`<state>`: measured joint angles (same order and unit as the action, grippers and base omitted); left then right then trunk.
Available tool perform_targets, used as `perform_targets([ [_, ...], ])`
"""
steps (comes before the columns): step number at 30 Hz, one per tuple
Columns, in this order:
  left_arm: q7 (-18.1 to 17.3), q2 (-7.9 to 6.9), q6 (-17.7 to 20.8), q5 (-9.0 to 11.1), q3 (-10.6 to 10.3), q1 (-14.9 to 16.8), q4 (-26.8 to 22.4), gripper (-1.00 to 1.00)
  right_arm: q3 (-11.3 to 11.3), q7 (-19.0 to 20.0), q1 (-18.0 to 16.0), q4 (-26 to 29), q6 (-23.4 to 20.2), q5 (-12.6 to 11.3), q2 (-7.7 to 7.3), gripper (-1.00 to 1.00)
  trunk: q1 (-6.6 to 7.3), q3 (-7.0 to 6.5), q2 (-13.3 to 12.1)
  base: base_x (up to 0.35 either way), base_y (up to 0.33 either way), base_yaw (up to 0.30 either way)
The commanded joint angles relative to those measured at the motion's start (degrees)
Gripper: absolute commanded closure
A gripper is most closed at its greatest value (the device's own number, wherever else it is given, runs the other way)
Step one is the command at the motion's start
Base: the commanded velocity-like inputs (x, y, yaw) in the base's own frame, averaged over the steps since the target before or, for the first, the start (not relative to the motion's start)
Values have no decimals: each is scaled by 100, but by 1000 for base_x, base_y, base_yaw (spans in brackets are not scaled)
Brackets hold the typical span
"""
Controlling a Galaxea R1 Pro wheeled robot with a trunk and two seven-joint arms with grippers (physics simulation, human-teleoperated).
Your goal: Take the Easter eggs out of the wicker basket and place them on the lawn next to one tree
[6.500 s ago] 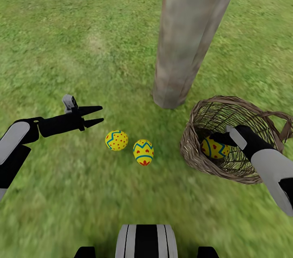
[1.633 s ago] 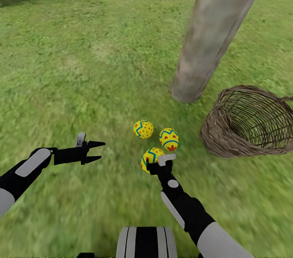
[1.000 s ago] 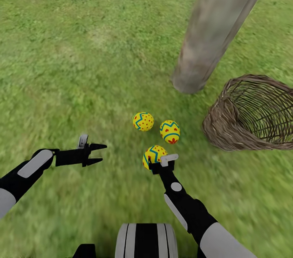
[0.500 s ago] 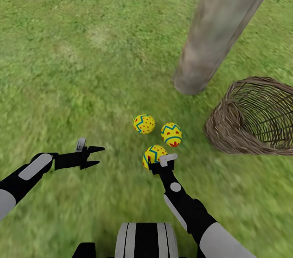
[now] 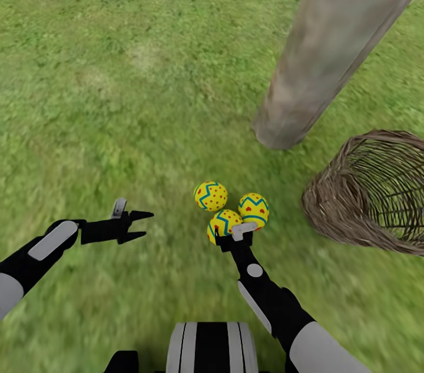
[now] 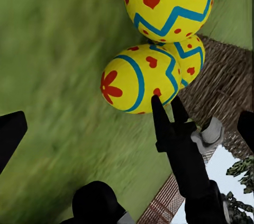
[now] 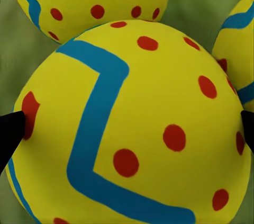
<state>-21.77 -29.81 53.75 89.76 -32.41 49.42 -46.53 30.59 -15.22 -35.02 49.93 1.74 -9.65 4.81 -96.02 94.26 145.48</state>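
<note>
the right gripper (image 5: 227, 236) clasps the third egg (image 5: 222, 224), seemingly touching two eggs (image 5: 211, 196) on the lawn (image 5: 118, 96) by the tree (image 5: 306, 85) (left gripper (image 5: 141, 225) gapes idle). a clumsy release could scatter them.

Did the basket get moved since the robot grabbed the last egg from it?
Cannot tell. The basket stands right of the tree trunk, as before; the camera shifted, so any small move stays unclear.
</note>
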Motion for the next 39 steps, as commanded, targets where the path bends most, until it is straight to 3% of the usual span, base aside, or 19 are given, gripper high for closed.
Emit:
perform_targets([
  [1, -54, -11, -5, -21, -27, 8, -57, -100, 26, -33, -5, 0, 19, -62, 0, 100, -2, 25, 3, 3, 1, 0],
  [6, -56, -8, -5, -20, -28, 8, -91, -100, 25, -33, -5, -1, 25, -61, -7, 100, -15, 136, 9, 0, 0, 0],
  [9, -56, -9, -5, -20, -28, 7, -89, -100, 26, -33, -5, -1, 20, -63, -1, 100, -15, 136, 9, 0, 0, 0],
  [10, -56, -11, -5, -20, -28, 8, -87, -100, 26, -33, -5, -1, 20, -63, 0, -100, -15, 136, 9, 0, 0, 0],
  [24, -49, -8, -5, -83, -28, 6, -41, -100, 26, -60, -5, 7, 20, -46, 11, -100, 16, -130, -7, -3, 0, 0],
  [36, -47, 7, -8, -107, -46, 6, 64, -100, 34, -99, 0, 51, 26, 31, 10, -100, 47, -396, -23, -307, 0, 0],
  [39, -34, 21, -21, -242, -64, 6, 72, -100, 19, -85, 1, 80, 20, 28, -12, -100, 55, -462, -27, -339, 0, 0],
])
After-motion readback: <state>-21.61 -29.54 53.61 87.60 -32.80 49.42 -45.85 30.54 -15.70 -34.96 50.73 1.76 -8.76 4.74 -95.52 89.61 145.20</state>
